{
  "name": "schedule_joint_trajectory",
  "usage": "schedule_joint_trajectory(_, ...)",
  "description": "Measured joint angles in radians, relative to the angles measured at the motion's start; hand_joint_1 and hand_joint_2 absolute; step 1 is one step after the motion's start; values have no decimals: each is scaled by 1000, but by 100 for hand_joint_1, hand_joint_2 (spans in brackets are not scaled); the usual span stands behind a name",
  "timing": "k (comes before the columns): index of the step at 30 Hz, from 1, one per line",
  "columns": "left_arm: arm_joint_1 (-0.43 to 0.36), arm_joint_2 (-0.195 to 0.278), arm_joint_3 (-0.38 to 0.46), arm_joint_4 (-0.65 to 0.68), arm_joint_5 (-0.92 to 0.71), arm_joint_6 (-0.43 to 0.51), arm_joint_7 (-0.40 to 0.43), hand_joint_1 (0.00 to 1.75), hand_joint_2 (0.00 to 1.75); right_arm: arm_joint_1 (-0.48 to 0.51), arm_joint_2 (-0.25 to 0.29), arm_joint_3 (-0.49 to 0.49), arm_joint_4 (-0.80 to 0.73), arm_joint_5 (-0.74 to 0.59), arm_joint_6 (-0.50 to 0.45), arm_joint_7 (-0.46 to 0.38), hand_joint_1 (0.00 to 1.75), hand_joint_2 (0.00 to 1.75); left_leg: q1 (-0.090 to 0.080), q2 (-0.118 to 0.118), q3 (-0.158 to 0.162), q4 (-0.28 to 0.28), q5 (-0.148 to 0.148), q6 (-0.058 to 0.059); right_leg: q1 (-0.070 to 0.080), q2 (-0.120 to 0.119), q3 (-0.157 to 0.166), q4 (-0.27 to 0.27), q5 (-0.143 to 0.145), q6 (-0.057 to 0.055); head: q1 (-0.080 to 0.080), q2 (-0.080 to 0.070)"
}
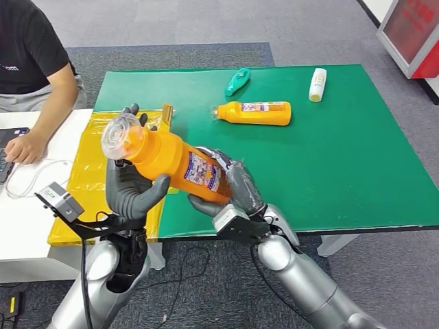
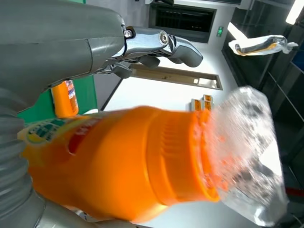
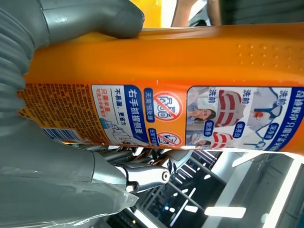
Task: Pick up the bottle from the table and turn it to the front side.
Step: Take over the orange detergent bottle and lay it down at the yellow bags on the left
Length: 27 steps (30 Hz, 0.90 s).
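You have the orange bottle [image 1: 178,159] lifted clear of the green worktop [image 1: 336,164], lying nearly flat above the worktop's near edge, held in your right hand. Your left robot hand [image 1: 129,188] is open at the neck end, its fingers extended beside the bottle just behind the clear crinkled plastic over the cap [image 1: 118,133]; the left wrist view shows that plastic [image 2: 247,152] standing out past the orange cap, and the thumb near the bottle's shoulder. Your right robot hand [image 1: 235,188] clasps the base end, fingers closed round the body. In the right wrist view the printed label [image 3: 179,116] faces the camera, with blue panels, red prohibition signs and small pictures, and the thumb [image 3: 90,16] presses the bare orange side beside it.

Farther back on the worktop from the held bottle lies a second orange bottle [image 1: 254,112] on its side, cap end toward a teal bottle [image 1: 237,81] lying just beyond it. A white bottle [image 1: 317,84] lies well apart from these, toward the worktop's far right corner. A yellow sheet [image 1: 90,171] lies under your left robot hand, at the worktop's left edge. Beyond the sheet, a person's hand [image 1: 20,147] rests at a white desk [image 1: 31,219].
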Motion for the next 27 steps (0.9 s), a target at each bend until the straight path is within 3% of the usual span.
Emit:
schedule_joint_trajectory(1,0,0,1,1,7,0,3,0,175,2,-1,-1,-6,-9,5,2,126,175,0,0,0,0,0,0,0,0,0,0,0,0,0,0)
schedule_joint_trajectory(3,-2,-2,2,3,21,-1,8,87,175,5,-3,-3,-18,-21,12,6,81,175,0,0,0,0,0,0,0,0,0,0,0,0,0,0)
schedule_joint_trajectory(5,-4,-5,3,6,31,-3,13,175,175,6,-4,-5,-26,-24,14,10,57,175,0,0,0,0,0,0,0,0,0,0,0,0,0,0)
schedule_joint_trajectory(10,-13,-9,3,13,52,-10,20,166,175,6,-5,-15,-32,-22,11,17,64,175,0,0,0,0,0,0,0,0,0,0,0,0,0,0)
schedule_joint_trajectory(11,-16,-9,3,14,58,-12,25,144,175,6,-5,-16,-33,-22,9,17,78,175,0,0,0,0,0,0,0,0,0,0,0,0,0,0)
schedule_joint_trajectory(14,-26,-13,7,18,92,-19,52,51,175,10,-6,-22,-40,-23,3,16,151,175,0,0,0,0,0,0,0,0,0,0,0,0,0,0)
schedule_joint_trajectory(15,-31,-13,8,20,105,-25,60,28,175,12,-6,-24,-45,-22,2,14,165,175,0,0,0,0,0,0,0,0,0,0,0,0,0,0)
schedule_joint_trajectory(17,-41,-13,11,26,127,-45,70,3,175,18,-9,-26,-59,-19,2,7,175,175,0,0,0,0,0,0,0,0,0,0,0,0,0,0)
schedule_joint_trajectory(27,-93,-14,34,51,137,-78,65,0,175,23,-22,-1,-117,5,12,-9,175,175,0,0,-1,0,0,0,0,0,0,0,0,0,0,0)
